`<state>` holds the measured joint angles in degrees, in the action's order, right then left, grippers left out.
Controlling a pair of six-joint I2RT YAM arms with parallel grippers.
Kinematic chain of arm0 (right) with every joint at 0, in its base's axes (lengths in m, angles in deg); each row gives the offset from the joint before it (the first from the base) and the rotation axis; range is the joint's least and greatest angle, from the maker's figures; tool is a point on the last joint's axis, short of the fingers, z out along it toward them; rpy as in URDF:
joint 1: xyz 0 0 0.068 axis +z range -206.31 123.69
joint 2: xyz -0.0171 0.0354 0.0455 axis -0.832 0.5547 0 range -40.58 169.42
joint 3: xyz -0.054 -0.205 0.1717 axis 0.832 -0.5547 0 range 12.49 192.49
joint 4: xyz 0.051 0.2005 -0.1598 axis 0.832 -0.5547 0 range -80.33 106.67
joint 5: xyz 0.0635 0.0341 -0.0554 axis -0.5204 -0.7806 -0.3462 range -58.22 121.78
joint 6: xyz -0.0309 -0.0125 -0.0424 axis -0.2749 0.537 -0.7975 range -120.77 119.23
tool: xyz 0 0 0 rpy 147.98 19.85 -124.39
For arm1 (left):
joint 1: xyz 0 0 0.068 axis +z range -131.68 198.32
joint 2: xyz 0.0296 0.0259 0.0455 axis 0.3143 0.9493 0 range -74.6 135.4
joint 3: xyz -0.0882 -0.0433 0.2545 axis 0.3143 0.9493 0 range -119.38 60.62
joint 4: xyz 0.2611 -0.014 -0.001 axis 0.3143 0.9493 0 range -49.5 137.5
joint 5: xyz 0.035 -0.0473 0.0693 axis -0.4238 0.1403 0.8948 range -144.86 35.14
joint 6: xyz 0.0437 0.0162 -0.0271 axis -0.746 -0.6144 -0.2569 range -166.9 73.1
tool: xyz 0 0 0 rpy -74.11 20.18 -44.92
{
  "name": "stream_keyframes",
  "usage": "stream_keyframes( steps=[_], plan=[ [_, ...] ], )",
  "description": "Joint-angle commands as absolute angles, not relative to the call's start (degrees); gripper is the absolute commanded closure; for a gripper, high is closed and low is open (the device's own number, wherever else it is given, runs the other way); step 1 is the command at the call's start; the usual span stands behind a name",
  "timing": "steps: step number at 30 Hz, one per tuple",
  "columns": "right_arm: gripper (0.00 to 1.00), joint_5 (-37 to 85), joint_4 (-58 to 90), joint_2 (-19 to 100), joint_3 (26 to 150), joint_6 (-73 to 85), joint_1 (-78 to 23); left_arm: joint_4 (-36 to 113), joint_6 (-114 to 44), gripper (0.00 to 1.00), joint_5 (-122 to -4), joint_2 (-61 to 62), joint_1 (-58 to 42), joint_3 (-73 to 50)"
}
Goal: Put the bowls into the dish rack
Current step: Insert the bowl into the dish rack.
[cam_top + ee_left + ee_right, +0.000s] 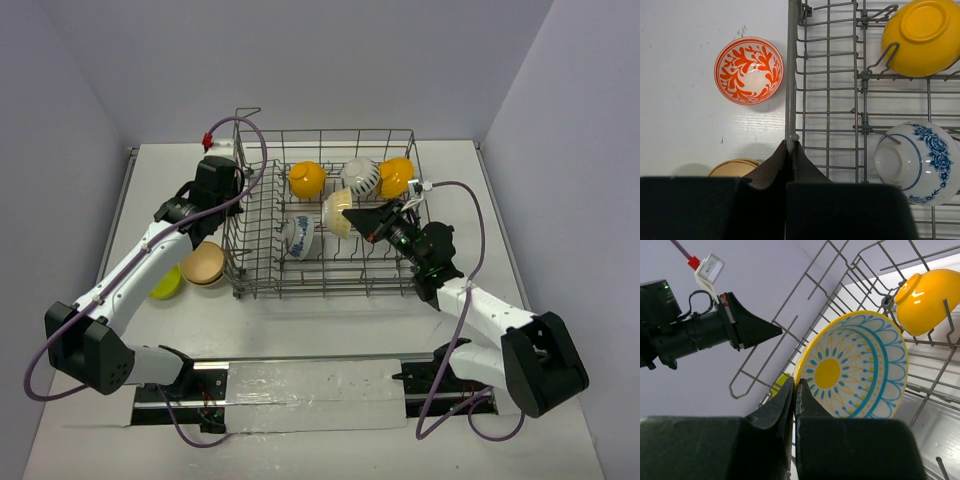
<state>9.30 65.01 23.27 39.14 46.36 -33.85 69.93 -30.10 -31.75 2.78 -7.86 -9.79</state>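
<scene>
The grey wire dish rack [262, 288] stands mid-table. Inside it are two orange-yellow bowls [306, 179] [396, 176], a white striped bowl [361, 176] and a blue-patterned bowl [298, 236]. My right gripper [795, 382] is shut on the rim of a yellow-rimmed bowl with a blue and yellow sun pattern [860, 370], held on edge over the rack's middle [338, 212]. My left gripper [790, 144] is shut on the rack's left top rail [790, 75]. A red-and-white bowl [749, 70], a tan bowl [204, 264] and a lime green bowl [166, 283] sit on the table left of the rack.
The rack's raised corner handle [247, 113] stands at its far left. Purple cables loop from both arms, one over the rack's left wall [262, 160]. Grey walls close in the table behind and at both sides.
</scene>
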Motion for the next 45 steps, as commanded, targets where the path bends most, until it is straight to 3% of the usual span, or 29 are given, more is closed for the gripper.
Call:
stream_keyframes(
  steps=[1,25,45],
  plan=[
    [1.00,11.29,78.10,25.85,38.16,50.99,-34.25,70.47,-29.76,1.00,-32.80,2.12,-7.17,-8.38],
    [1.00,9.28,104.38,46.87,34.55,60.84,-34.69,69.94,-29.76,1.00,-35.26,2.30,-6.91,-8.20],
    [1.00,9.90,93.57,33.85,34.11,55.04,-34.77,69.68,-29.76,1.00,-35.44,2.30,-6.91,-8.11]
  ],
)
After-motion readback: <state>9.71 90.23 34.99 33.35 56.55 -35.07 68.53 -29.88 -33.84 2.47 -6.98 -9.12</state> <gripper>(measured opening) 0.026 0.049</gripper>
